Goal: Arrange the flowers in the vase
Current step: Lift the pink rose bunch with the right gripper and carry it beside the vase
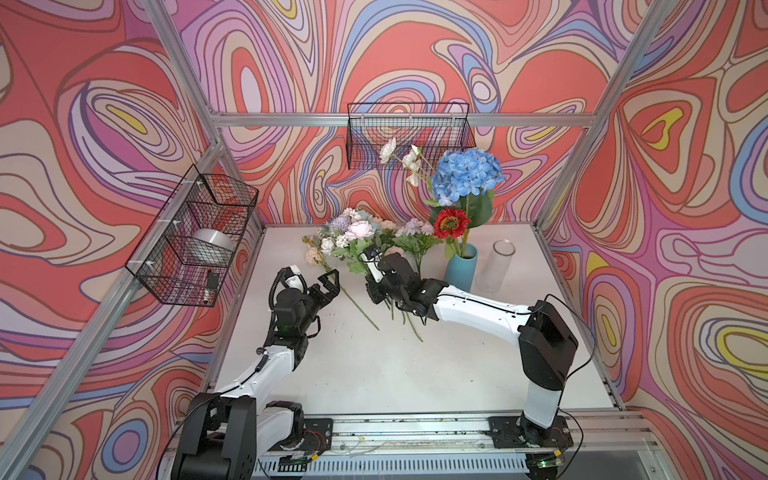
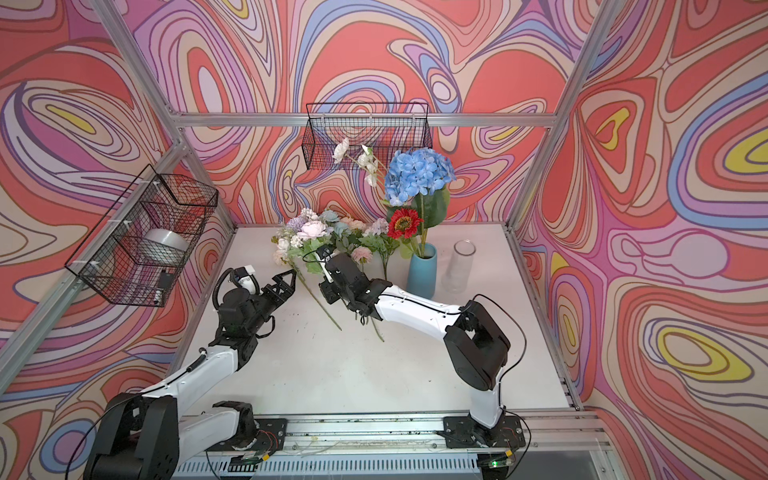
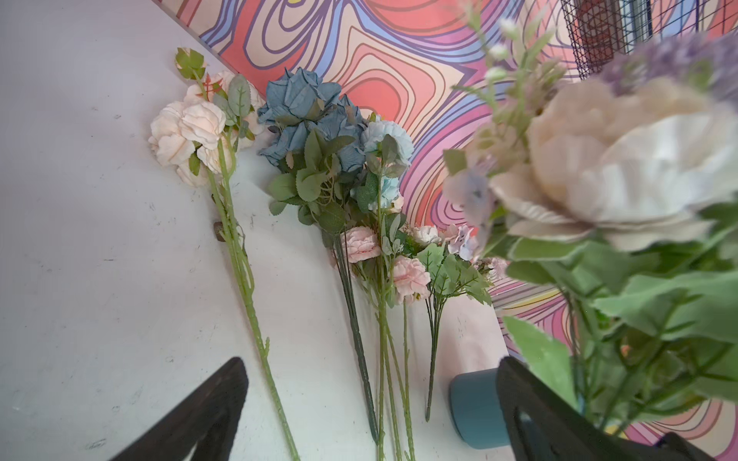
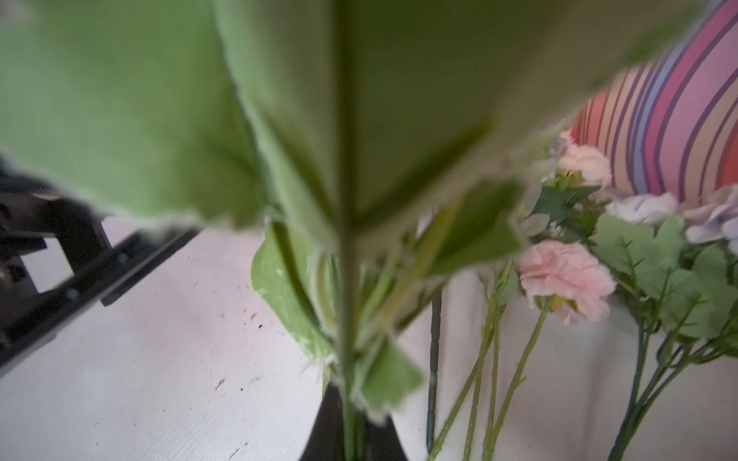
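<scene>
A blue vase (image 1: 460, 268) (image 2: 422, 270) stands at the back right of the table and holds a big blue hydrangea (image 1: 467, 170), a red sunflower (image 1: 451, 222) and white blossoms (image 1: 409, 160). My right gripper (image 4: 347, 423) (image 1: 370, 276) is shut on the stems of a leafy bunch (image 1: 359, 230) (image 3: 623, 159) of pale pink and lilac blooms, lifted off the table left of the vase. Cream roses (image 3: 187, 131), dusty-blue roses (image 3: 307, 115) and pink blossoms (image 3: 407, 275) lie flat on the table. My left gripper (image 1: 332, 284) (image 3: 371, 363) stands open and empty beside the cream roses' stem.
An empty clear glass vase (image 1: 496, 266) stands right of the blue one. A wire basket (image 1: 195, 241) with a silver roll hangs on the left wall. Another wire basket (image 1: 409, 133) hangs on the back wall, behind the white blossoms.
</scene>
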### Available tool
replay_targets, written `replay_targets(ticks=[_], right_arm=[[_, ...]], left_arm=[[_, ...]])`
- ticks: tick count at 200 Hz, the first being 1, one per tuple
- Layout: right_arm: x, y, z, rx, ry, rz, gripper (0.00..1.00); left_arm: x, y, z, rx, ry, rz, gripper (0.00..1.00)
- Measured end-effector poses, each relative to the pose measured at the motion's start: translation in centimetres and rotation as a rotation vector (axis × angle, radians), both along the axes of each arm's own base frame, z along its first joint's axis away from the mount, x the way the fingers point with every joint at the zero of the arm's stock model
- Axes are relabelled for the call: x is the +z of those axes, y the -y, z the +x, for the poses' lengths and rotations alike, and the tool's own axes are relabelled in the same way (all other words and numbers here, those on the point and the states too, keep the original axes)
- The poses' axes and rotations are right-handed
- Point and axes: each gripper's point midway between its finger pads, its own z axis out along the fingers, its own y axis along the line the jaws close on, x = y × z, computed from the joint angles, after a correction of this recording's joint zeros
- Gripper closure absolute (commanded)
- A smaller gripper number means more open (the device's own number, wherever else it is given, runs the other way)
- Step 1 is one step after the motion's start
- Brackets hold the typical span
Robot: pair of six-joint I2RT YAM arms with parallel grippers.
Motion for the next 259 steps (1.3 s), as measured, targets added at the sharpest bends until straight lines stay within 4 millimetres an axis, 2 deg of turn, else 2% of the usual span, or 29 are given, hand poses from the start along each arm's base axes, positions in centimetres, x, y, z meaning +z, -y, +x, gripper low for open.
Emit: replay_targets(ticks=[36, 73, 101, 130, 165, 203, 223, 259], right_arm=[[2.4, 1.3, -0.5, 0.021, 0.141, 0.006, 1.00], [8.7, 3.4, -1.5, 0.020, 0.376, 0.088, 1.00], [12.9, 6.3, -2.3, -0.049, 0.543, 0.128, 1.00], [15.5, 9.6, -3.1, -0.143, 0.670, 0.129, 1.00], [16.7, 14.3, -4.0, -0.254, 0.746, 0.136, 1.00], [17.2, 21.5, -4.1, -0.381, 0.749, 0.244, 1.00], [17.1, 24.8, -4.1, -0.454, 0.753, 0.298, 1.00], [16.5, 29.0, -4.0, -0.546, 0.758, 0.354, 1.00]], left_arm=[[0.0, 0.6, 0.2, -0.030, 0.006, -0.028, 0.00], [-1.1, 2.1, 0.6, -0.088, -0.008, -0.058, 0.00], [-1.5, 5.3, 0.5, -0.183, -0.019, -0.046, 0.00], [-0.1, 9.7, 0.7, -0.301, 0.021, -0.007, 0.00], [3.4, 15.2, 1.2, -0.432, 0.123, 0.048, 0.00], [6.2, 21.0, 1.3, -0.558, 0.213, 0.093, 0.00], [7.5, 23.4, 1.5, -0.616, 0.253, 0.096, 0.00], [9.7, 26.8, 2.5, -0.699, 0.317, 0.087, 0.00]])
